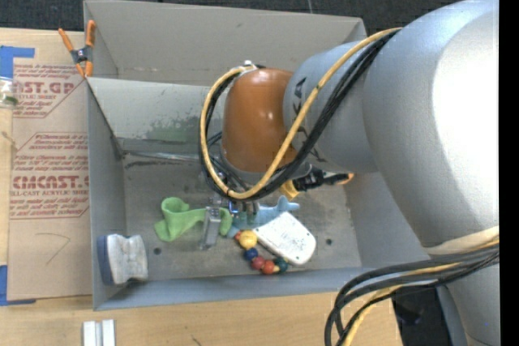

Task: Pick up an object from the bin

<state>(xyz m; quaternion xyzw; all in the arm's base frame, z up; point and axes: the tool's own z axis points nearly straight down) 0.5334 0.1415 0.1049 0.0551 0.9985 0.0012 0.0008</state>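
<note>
Camera view, tool at bright green cup-shaped plastic piece, open or closed cannot tell

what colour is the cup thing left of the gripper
The cup is light green, camera view.

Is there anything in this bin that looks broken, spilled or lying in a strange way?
Nothing looks broken or spilled. The green cup-like piece lies tipped on its side beside the gripper, and the white oval device sits askew next to the coloured beads. That seems ordinary for loose things.
</note>
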